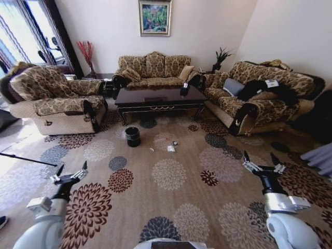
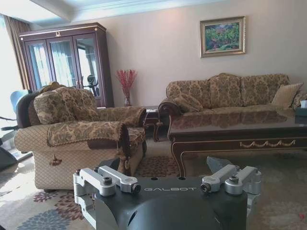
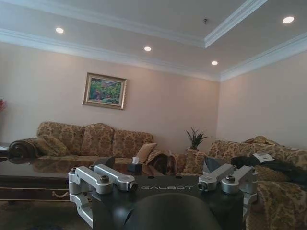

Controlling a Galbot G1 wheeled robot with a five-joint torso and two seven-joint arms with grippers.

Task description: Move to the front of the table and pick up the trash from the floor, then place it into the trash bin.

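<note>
Both empty: left gripper and right gripper spread wide.

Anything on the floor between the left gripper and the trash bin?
Head view: bare patterned carpet from the left gripper to the trash bin.

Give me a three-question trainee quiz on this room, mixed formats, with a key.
1. True or false: the bin stands on the table.
2. Multiple choice: the white scraps of trash lie (A) on the sofa, (B) on the floor in front of the table, (C) inside the bin.
3. Fill in: the left pincer and right pincer are both ____ and hold nothing.

Key: 1 false, the bin stands on the floor by the table's front left leg. 2 B. 3 open.
</note>
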